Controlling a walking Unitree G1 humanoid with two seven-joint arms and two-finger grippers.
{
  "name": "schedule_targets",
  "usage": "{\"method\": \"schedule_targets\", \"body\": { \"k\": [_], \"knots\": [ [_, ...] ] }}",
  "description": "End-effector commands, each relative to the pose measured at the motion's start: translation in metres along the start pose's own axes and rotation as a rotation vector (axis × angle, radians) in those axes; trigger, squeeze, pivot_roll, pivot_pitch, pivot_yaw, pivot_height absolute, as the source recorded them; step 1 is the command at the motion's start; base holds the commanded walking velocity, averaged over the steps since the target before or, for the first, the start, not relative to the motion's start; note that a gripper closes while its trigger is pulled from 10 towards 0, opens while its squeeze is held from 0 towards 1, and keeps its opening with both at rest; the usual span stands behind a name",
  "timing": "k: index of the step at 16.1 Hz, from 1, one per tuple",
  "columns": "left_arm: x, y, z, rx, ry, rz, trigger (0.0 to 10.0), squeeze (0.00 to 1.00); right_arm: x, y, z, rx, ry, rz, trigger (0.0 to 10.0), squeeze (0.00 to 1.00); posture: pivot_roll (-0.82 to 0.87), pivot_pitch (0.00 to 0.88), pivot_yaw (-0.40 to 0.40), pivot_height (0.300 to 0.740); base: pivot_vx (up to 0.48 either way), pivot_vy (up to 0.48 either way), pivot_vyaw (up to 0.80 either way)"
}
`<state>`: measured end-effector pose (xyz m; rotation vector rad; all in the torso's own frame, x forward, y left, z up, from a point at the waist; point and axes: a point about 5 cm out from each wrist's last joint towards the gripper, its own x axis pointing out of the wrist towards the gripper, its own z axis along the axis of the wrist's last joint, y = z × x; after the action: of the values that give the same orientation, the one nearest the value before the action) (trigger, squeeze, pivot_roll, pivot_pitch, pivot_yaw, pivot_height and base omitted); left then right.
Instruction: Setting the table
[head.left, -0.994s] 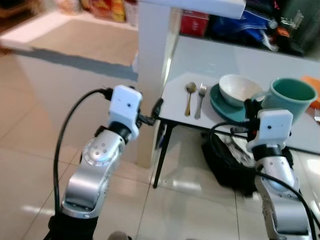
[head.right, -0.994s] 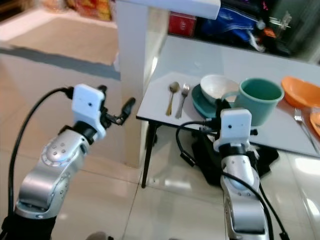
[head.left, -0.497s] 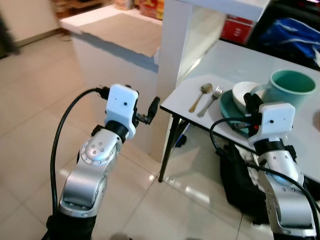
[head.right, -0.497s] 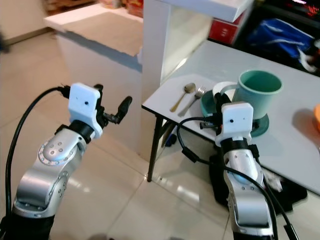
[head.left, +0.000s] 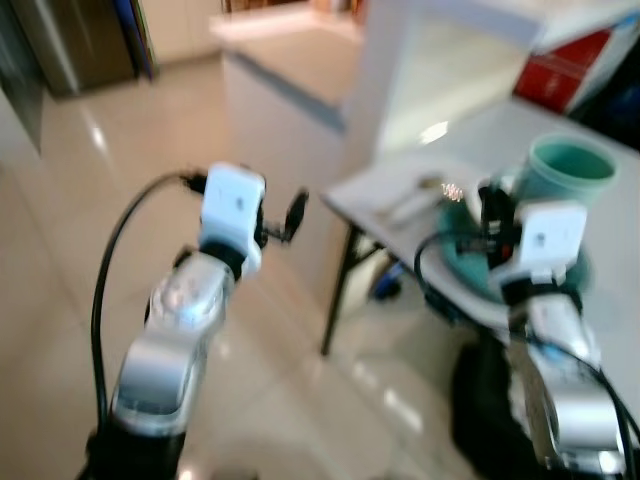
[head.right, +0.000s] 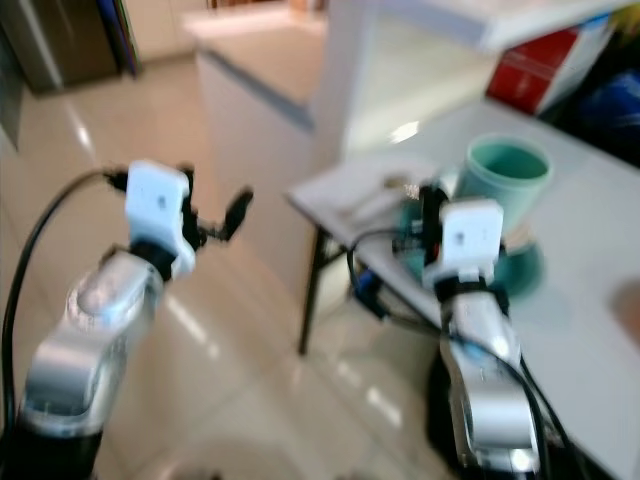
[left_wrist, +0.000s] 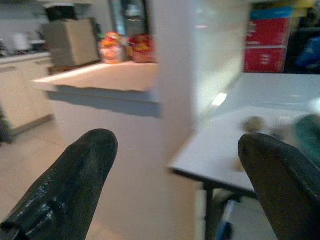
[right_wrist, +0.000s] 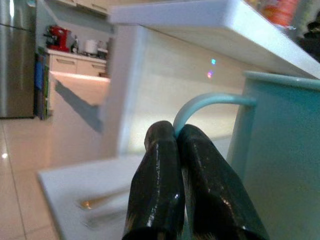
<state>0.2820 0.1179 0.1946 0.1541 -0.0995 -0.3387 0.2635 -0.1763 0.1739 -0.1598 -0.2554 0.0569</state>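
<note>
My right gripper (right_wrist: 177, 136) is shut on the curved handle (right_wrist: 210, 100) of a teal mug (head.left: 570, 170), which it holds up over the near corner of the white table (head.left: 375, 195). Below the mug lies a teal plate (head.left: 462, 262). A spoon and fork (head.left: 415, 200) lie blurred on the table left of the plate. My left gripper (head.left: 287, 215) stands open in the air left of the table, with nothing between its fingers (left_wrist: 82, 167). The eye views are blurred.
A white pillar and low counter (head.left: 300, 90) stand behind the table's left corner. A red box (head.left: 575, 65) sits at the back. Something dark (head.left: 490, 400) lies under the table. A steel fridge (right_wrist: 15, 55) stands far off. Tiled floor (head.left: 60, 230) spreads to the left.
The whole picture has swung, so the camera has turned; table and counter now sit further right. Both arms keep their pose, and the mug stays in the right gripper.
</note>
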Motion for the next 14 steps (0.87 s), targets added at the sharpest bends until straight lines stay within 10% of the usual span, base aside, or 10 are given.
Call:
{"method": "schedule_targets", "body": {
  "k": [1,14],
  "knots": [
    [0.004,-0.004,0.004,0.005,-0.018,-0.028,10.0,0.00,-0.001,-0.007,0.004,-0.001,-0.017,-0.017,10.0,0.00,0.05,0.035,-0.063,0.740,0.000,-0.480,0.00],
    [0.011,0.009,0.019,-0.010,-0.069,0.018,10.0,0.00,0.003,0.004,0.005,0.051,-0.008,0.015,10.0,0.00,0.06,0.045,-0.057,0.740,0.130,-0.037,-0.03]
  ]
}}
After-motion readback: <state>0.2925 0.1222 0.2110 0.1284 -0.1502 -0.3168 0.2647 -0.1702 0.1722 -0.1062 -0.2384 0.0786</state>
